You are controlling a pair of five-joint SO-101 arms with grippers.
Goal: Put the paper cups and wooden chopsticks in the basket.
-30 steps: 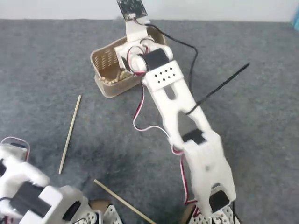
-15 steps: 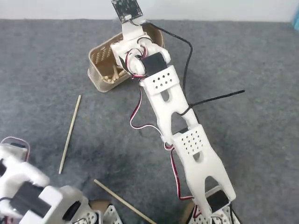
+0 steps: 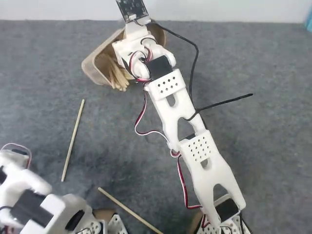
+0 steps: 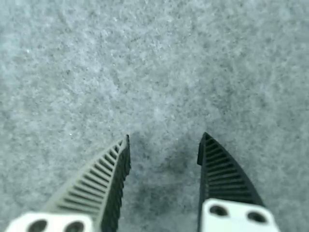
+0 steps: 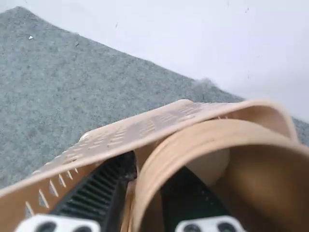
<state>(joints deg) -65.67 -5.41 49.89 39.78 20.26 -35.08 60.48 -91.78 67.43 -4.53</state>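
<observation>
The tan perforated basket (image 3: 100, 66) lies tipped toward its side at the far middle of the grey carpet, with several wooden sticks (image 3: 118, 78) bunched in its mouth. My right gripper (image 5: 145, 193) is inside the basket (image 5: 120, 135), shut on the wall of a brown paper cup (image 5: 231, 145), with one finger inside the cup and one outside. One wooden chopstick (image 3: 73, 140) lies on the carpet to the left. Another chopstick (image 3: 129, 210) lies near the front edge. My left gripper (image 4: 164, 145) hangs open just above bare carpet with nothing between its fingers.
The right arm (image 3: 185, 126) stretches from the front edge to the basket, trailing red, white and black cables (image 3: 214, 105). The left arm (image 3: 29, 200) sits folded at the front left corner. A pale wall borders the carpet behind the basket.
The right arm's wrist has pushed farther left, and the basket has slid left and tipped over from upright. The loose chopsticks and the left arm have stayed put.
</observation>
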